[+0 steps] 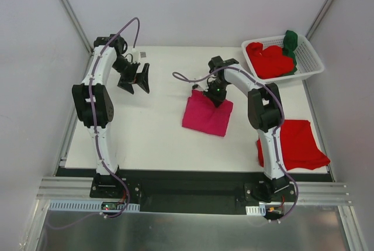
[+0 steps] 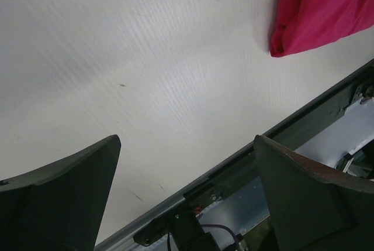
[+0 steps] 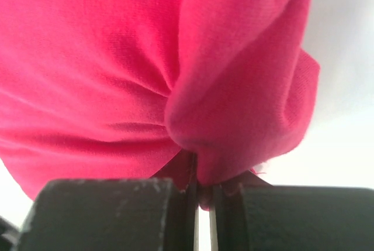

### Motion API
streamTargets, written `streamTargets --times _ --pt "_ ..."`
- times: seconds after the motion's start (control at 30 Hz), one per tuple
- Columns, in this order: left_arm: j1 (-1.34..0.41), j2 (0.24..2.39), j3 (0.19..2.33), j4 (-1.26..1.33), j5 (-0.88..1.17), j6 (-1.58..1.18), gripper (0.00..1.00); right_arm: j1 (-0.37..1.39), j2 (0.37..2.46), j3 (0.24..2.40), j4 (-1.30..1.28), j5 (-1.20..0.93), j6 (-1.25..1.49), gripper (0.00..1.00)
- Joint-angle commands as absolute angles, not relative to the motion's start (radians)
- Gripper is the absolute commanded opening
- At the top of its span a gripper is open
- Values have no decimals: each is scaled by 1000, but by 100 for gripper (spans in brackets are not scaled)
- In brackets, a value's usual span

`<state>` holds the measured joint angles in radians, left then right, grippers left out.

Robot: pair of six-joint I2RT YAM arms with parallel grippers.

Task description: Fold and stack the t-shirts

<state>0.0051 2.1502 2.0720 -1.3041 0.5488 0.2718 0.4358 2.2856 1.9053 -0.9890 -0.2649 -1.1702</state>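
Mid-fold, prob: my R gripper (image 1: 215, 96) is pinched tight on the far edge of the magenta t-shirt (image 1: 204, 117), centre of the table (image 1: 146, 140). L gripper (image 1: 138, 80) is spread wide, holding nothing. Next I let go of that edge.

You have a folded t-shirt (image 1: 205, 116) in the middle of the counter (image 1: 152, 140). Your right end effector (image 1: 215, 96) is at its far edge. Your left end effector (image 1: 140, 78) hangs over the far left part, well apart from it. A basket (image 1: 312, 58) sits at the far right corner, with a pile of t-shirts (image 1: 270, 61) in it. A second t-shirt (image 1: 301, 143) lies at the near right, just beside the right arm.
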Motion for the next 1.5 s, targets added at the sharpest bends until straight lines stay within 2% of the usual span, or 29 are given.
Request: streamTargets --times 0.0,0.1,0.2,0.23,0.27,0.3,0.33,0.37,0.4,0.7,0.87,0.93,1.03,1.17,1.2,1.33,1.47 --pt "6 2109 2075 -1341 568 295 99 474 2319 1968 -962 -245 -1307 1" --pt "3 2108 2077 -1339 571 295 99 483 2336 2000 -960 -222 -1295 1" --pt "-28 2118 2080 -1341 577 295 99 466 2321 1997 -948 -235 -1214 13" --pt "-38 2121 2083 -1339 575 296 99 462 2307 1985 -937 -248 -1191 35" --pt "-44 2128 2086 -1341 577 295 99 459 2262 1936 -898 -253 -1165 50" --pt "-52 2137 2091 -1341 575 295 99 453 2237 1909 -869 -253 -1117 78" --pt "-60 2143 2101 -1341 572 293 99 449 2202 1873 -838 -258 -1083 96" --pt "-75 2155 2108 -1341 574 293 99 445 2150 1835 -797 -264 -1056 100" --pt "-87 2164 2117 -1341 572 291 99 443 2123 1826 -787 -268 -998 97" --pt "-213 2266 2220 -1336 584 276 99 379 1980 1819 -896 -190 -691 97" --pt "-270 2328 2270 -1324 598 259 99 287 1968 1729 -1100 -334 -500 96" --pt "-297 2355 2315 -1318 595 250 99 281 1918 1610 -1088 -379 -483 96" --pt "-324 2407 2385 -1305 585 249 99 265 1892 1539 -1080 -458 -436 97" --pt "-362 2468 2453 -1275 474 264 99 233 1884 1435 -1025 -615 -347 96" --pt "-371 2477 2471 -1272 401 271 99 230 1888 1425 -1010 -668 -298 97" --pt "-402 2497 2488 -1261 342 293 99 213 1928 1431 -937 -781 -244 96" --pt "-426 2497 2476 -1262 321 308 99 157 1982 1453 -870 -793 -207 96"
